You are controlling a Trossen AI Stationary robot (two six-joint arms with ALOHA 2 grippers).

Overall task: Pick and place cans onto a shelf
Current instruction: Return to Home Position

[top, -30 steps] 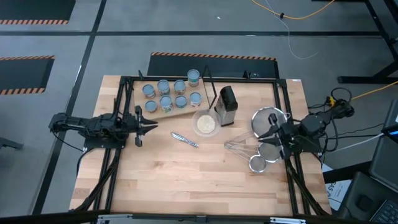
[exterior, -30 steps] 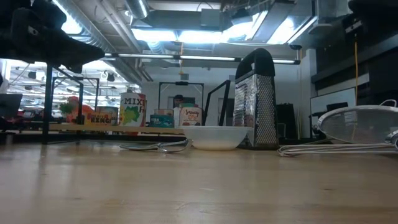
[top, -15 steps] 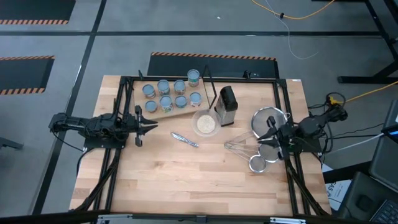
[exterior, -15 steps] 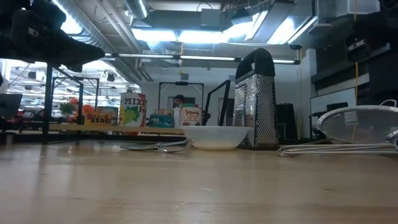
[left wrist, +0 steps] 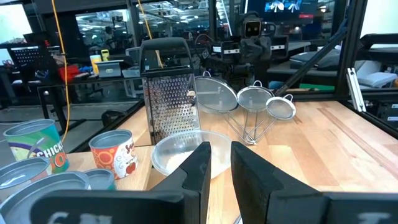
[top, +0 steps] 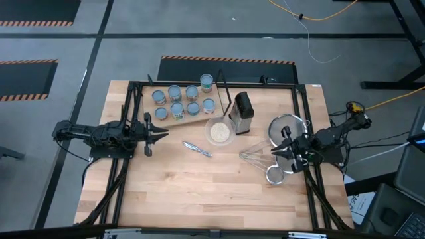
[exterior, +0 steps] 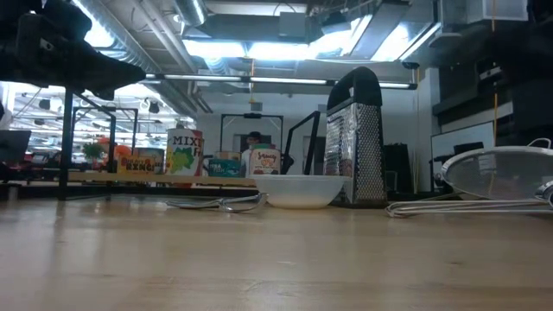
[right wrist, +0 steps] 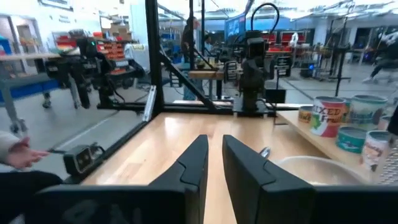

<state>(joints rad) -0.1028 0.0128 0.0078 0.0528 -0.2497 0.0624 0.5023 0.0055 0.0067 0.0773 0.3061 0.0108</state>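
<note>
Several cans [top: 176, 109] with pale blue-grey tops stand upright in two rows on the light-wood shelf [top: 147, 106] at the table's far left. One more can [top: 206, 82] stands at the rows' far right end. The cans also show in the low view [exterior: 183, 153] and the left wrist view [left wrist: 115, 155]. My left gripper [top: 163, 133] is slightly open and empty, just on the near side of the shelf. My right gripper [top: 275, 151] is slightly open and empty above the strainers at the table's right.
A whitish bowl [top: 219, 132] and a box grater [top: 242, 111] stand right of the shelf. Metal strainers [top: 287, 127] lie under my right arm. A metal utensil [top: 197, 149] lies mid-table. Black frame posts [top: 136, 99] flank the table. A person's hand [right wrist: 22, 152] shows beyond the table.
My right gripper has gone down a little, over the strainers, staying slightly open. My left arm and the cans have kept still.
</note>
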